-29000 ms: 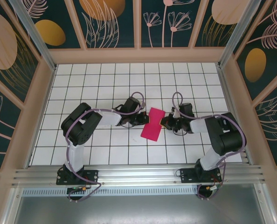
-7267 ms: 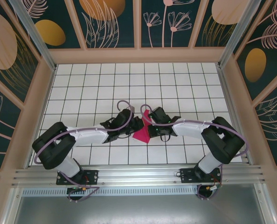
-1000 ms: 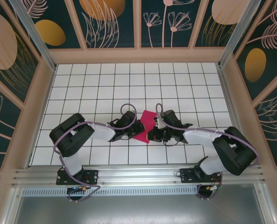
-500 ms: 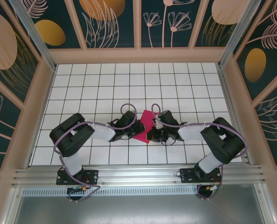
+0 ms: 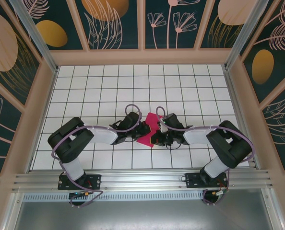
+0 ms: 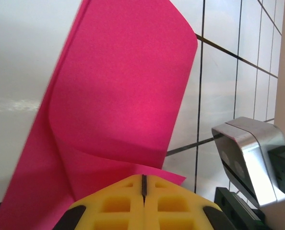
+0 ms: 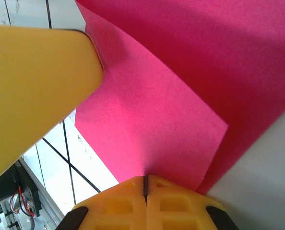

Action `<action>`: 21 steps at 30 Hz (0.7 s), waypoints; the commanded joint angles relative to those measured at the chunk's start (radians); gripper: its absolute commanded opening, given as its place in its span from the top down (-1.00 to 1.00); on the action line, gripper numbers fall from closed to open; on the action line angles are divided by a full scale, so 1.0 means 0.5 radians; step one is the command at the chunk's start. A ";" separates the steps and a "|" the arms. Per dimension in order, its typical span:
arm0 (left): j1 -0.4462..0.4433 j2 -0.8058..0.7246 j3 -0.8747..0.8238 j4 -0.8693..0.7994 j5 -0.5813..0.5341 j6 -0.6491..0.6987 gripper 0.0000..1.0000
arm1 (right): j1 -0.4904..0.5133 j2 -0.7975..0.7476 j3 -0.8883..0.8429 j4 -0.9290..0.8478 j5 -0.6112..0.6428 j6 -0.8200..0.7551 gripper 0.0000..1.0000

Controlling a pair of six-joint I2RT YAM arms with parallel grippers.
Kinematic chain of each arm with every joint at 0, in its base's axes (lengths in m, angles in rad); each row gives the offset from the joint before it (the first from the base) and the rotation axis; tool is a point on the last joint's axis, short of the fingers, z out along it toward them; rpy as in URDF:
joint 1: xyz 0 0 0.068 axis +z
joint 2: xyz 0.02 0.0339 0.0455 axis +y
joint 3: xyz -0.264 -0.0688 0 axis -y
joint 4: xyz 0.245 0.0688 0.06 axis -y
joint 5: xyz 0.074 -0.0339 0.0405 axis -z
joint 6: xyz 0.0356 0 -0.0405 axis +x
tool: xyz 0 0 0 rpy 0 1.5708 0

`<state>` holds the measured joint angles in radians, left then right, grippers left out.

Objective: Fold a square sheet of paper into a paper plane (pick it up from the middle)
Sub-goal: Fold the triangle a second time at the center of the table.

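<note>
Currently: left gripper (image 6: 143,184), fingers pressed together, nipping one edge of the square sheet of paper (image 6: 123,96); right gripper (image 7: 145,184), likewise clenched on the opposite edge; sheet bowed between them in a soft curl, one flap doubled over, no sharp crease visible; location: middle of the white tiled table (image 5: 85,86), between the two wrists; progress, judged: early to middle, a first fold roughed in; nose, wings and dart outline not yet made

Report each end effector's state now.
Left end effector: closed, pinching the square sheet of paper.
Right end effector: closed, pinching the same sheet.
</note>
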<state>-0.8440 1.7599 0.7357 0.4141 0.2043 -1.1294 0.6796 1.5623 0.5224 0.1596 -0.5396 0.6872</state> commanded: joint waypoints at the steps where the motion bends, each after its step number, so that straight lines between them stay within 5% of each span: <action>1: 0.003 0.081 0.089 -0.089 0.077 0.018 0.99 | -0.011 0.052 -0.066 -0.164 0.125 -0.037 0.91; 21: 0.034 0.123 -0.045 0.071 -0.223 0.194 0.89 | -0.010 0.066 -0.087 -0.231 0.162 -0.068 0.95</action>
<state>-0.8452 1.8336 0.7307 0.4679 0.1753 -1.0878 0.6796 1.5623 0.5224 0.1589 -0.5388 0.6800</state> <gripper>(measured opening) 0.058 0.066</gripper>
